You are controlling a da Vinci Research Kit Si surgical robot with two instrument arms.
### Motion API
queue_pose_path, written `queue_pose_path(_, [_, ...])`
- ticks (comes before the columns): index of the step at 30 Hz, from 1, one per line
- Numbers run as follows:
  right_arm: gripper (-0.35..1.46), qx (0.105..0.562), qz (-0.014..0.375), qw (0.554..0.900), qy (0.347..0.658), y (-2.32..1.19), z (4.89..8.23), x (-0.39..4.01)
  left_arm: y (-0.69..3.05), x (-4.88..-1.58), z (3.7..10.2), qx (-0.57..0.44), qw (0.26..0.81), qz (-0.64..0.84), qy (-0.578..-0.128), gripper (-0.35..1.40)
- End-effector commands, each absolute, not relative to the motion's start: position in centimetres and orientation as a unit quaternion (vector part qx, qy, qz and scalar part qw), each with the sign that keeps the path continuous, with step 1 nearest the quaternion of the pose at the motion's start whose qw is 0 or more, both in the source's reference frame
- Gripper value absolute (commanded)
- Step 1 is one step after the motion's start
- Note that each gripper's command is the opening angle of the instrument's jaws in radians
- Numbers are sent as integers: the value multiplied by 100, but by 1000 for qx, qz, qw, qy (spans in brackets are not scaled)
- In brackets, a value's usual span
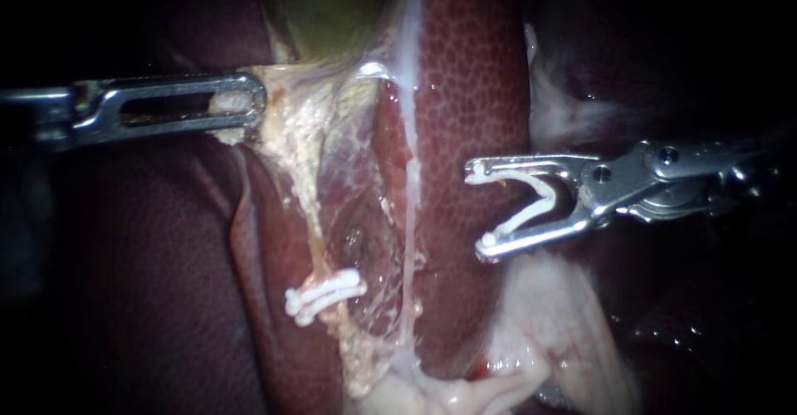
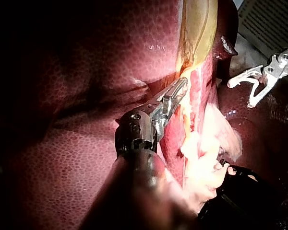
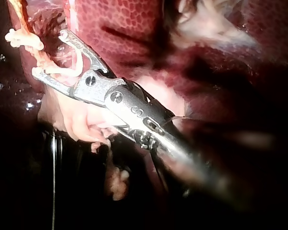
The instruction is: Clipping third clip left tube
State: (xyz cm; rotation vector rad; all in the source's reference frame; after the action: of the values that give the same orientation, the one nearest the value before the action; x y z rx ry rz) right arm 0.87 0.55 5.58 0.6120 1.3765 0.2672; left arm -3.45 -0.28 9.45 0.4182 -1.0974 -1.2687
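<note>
My left instrument (image 1: 249,104) has its slotted jaws shut on pale tissue at the neck of the greenish gallbladder (image 1: 332,8); it also shows in the left wrist view (image 2: 178,90). From there the left tube (image 1: 303,207) runs down as a pale strand and carries one closed white clip. My right instrument (image 1: 479,210) stands over the liver (image 1: 473,75), well right of both tubes. Its jaws stand wide apart and hold a white clip (image 1: 531,203) between them, also seen in the right wrist view (image 3: 74,67). The thin right tube (image 1: 408,216) lies between it and the left tube.
Pale fatty tissue (image 1: 548,324) lies below my right instrument. Dark liver (image 1: 149,282) fills the left side under my left instrument's shaft. A hollow of raw tissue (image 1: 357,236) opens between the two tubes.
</note>
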Motion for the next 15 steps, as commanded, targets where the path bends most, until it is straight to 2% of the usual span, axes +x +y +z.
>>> queue_pose_path(1, [60,277,121,721,623,55,559,88,-28,-344,945,183,649,-558,-483,-23])
queue_pose_path(8, [60,269,121,719,629,50,571,122,-28,-344,945,183,649,-558,-483,-23])
queue_pose_path(15, [60,282,121,717,626,37,607,183,-29,-344,944,183,649,-559,-483,-23])
